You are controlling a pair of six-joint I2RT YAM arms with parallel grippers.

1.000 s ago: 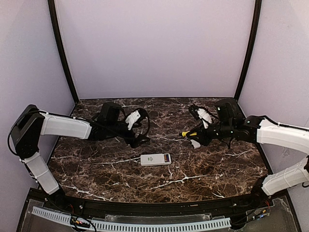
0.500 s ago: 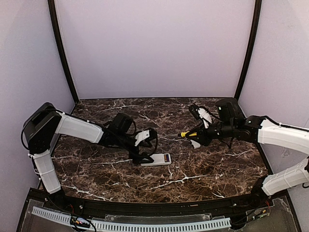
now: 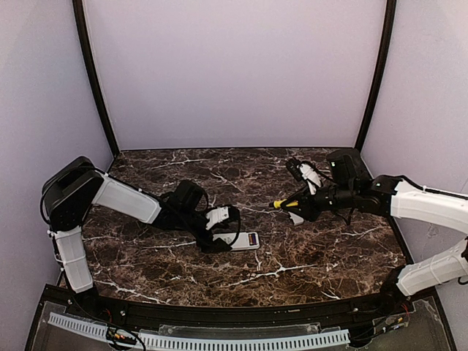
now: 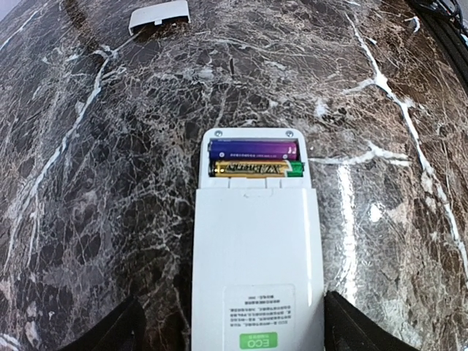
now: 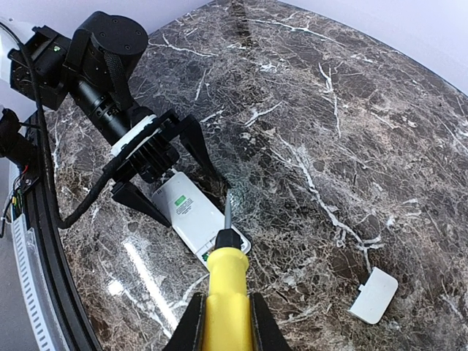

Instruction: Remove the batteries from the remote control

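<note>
Now my left gripper (image 4: 234, 330) has swung down, spread wide astride the slim white plastic remote control (image 4: 256, 256), so it can be braced; its two cylindrical batteries (image 4: 254, 159), purple and gold, lie exposed. My right gripper (image 5: 225, 322) clamps the yellow-handled screwdriver (image 5: 227, 281).

The right gripper (image 5: 227, 327) clamps a yellow-handled screwdriver (image 5: 226, 289), its blade tip over the end of the white remote (image 5: 191, 217), which lies label-up on the marble table (image 5: 329, 110) between the spread black fingers of the left gripper (image 5: 194, 202), a small white cover (image 5: 374, 295) well apart.
</note>
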